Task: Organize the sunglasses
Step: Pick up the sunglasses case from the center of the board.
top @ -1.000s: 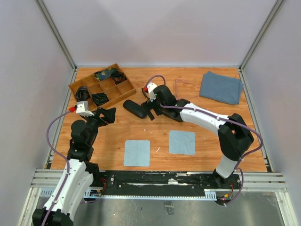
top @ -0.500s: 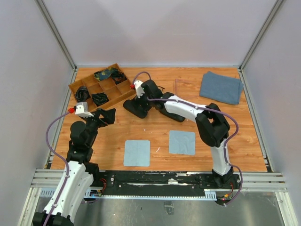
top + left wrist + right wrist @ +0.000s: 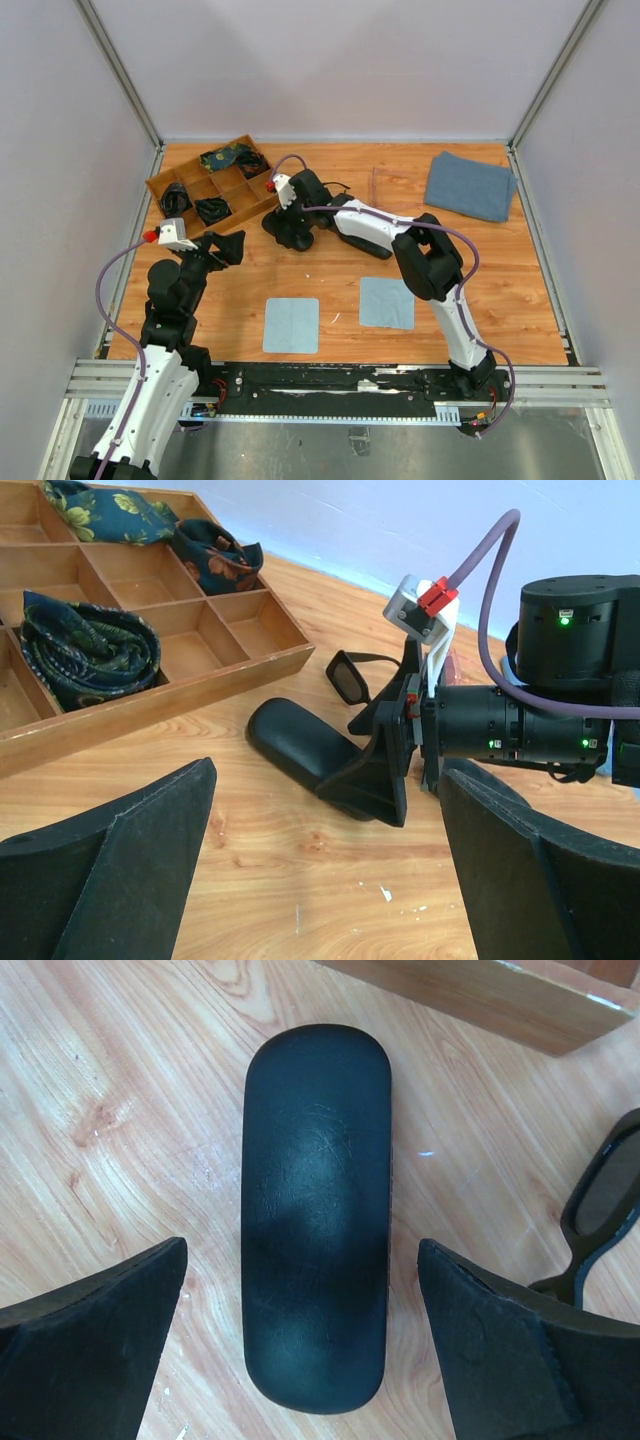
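Black sunglasses (image 3: 605, 1195) lie just beside the right hand (image 3: 302, 1250), spread empty over a case (image 3: 315, 1140).

The left arm (image 3: 150, 385) and right arm (image 3: 365, 225) pair white link shells with black cylindrical joint housings, and a purple cable (image 3: 490, 570) loops to each wrist, ending at a red plug (image 3: 436, 597) on a small white block. Tiny green lights (image 3: 566, 620) glow on the right arm's housings (a couple more along one barrel), and the right gripper (image 3: 302, 1250) has matte black wedge-shaped fingers (image 3: 80, 1360).
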Robot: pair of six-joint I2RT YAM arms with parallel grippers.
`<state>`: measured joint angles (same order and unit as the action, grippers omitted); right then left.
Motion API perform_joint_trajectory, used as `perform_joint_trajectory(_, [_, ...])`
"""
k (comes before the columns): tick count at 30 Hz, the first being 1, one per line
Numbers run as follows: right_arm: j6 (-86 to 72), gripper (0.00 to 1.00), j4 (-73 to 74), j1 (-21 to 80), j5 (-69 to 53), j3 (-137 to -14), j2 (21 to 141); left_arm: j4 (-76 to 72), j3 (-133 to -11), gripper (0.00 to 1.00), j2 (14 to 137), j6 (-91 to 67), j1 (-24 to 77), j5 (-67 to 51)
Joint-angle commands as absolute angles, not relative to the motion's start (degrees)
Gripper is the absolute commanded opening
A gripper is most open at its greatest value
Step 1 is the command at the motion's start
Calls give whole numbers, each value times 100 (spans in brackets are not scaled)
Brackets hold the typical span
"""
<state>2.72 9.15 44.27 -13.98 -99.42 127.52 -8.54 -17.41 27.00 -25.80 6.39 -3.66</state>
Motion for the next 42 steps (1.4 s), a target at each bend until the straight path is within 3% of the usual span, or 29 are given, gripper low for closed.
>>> perform_joint_trajectory(1, [352, 98, 969, 4306, -1709, -10218, 12912, -835, -1917, 99, 2631, -2527, 592, -356])
perform_joint_trajectory(26, [339, 98, 984, 4144, -2124, -10559, 13371, -874, -1895, 100, 2701, -2479, 591, -288])
perform_joint_trajectory(42, [105, 77, 928, 4140, -2136, -10500, 13419, -888, -1877, 100, 2726, -2471, 594, -270])
